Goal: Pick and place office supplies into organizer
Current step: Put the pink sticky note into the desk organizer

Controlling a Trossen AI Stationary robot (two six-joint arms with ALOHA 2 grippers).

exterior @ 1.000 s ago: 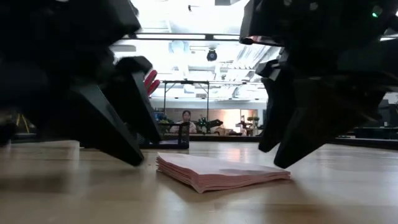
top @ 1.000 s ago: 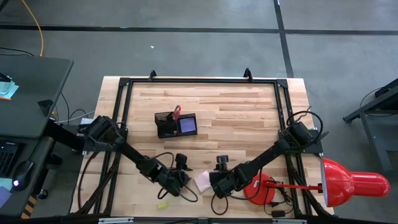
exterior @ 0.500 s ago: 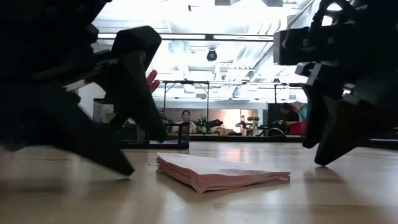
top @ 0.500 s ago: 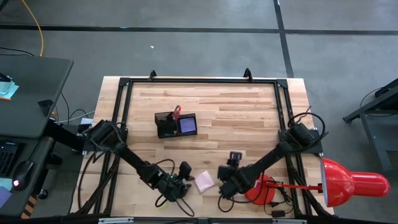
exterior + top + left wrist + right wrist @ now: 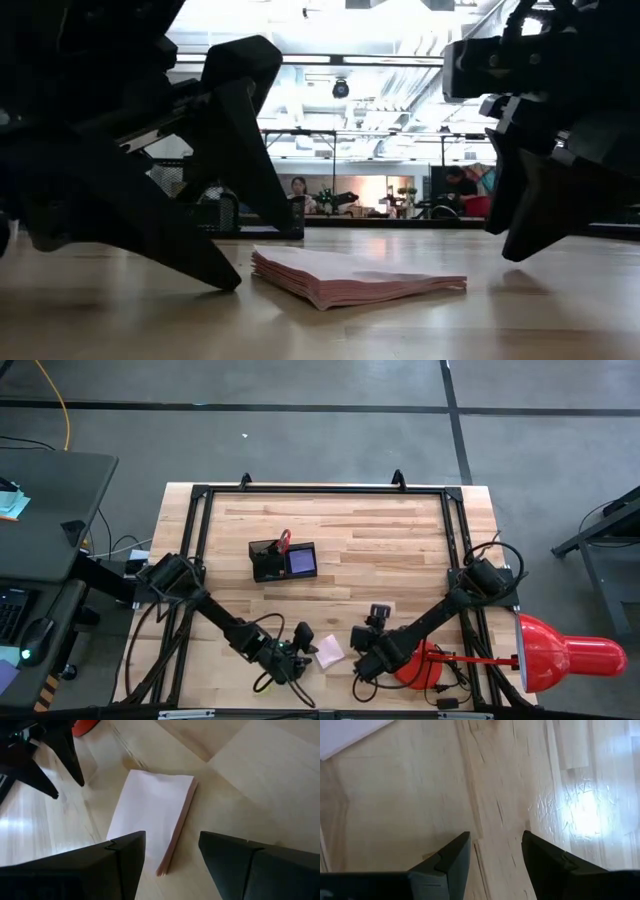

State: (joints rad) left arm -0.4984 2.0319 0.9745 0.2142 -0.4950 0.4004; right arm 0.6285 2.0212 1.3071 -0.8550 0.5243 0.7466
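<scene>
A pink square note pad [image 5: 328, 651] lies flat on the wooden table near its front edge, also plain in the low view [image 5: 350, 277]. My left gripper [image 5: 172, 855] is open just left of the pad, and the pad's near corner [image 5: 165, 867] lies in line with the gap; I see no touch. My right gripper [image 5: 495, 847] hangs open over bare wood to the right of the pad. The black organizer [image 5: 283, 560] stands mid-table with red scissors handles [image 5: 284, 540] sticking up and a blue-purple pad [image 5: 302, 560] in it.
A red lamp base [image 5: 415, 660] sits right beside my right gripper, with the lamp head [image 5: 565, 660] past the table's right edge. Cables loop near the front edge [image 5: 270, 680]. A black frame [image 5: 320, 490] borders the tabletop. People show far off in the room.
My left gripper has gone toward the pink pad, sunk a little and rolled about its own axis. My right gripper has drawn away from the pad toward the table's right and turned. The pad has not moved.
</scene>
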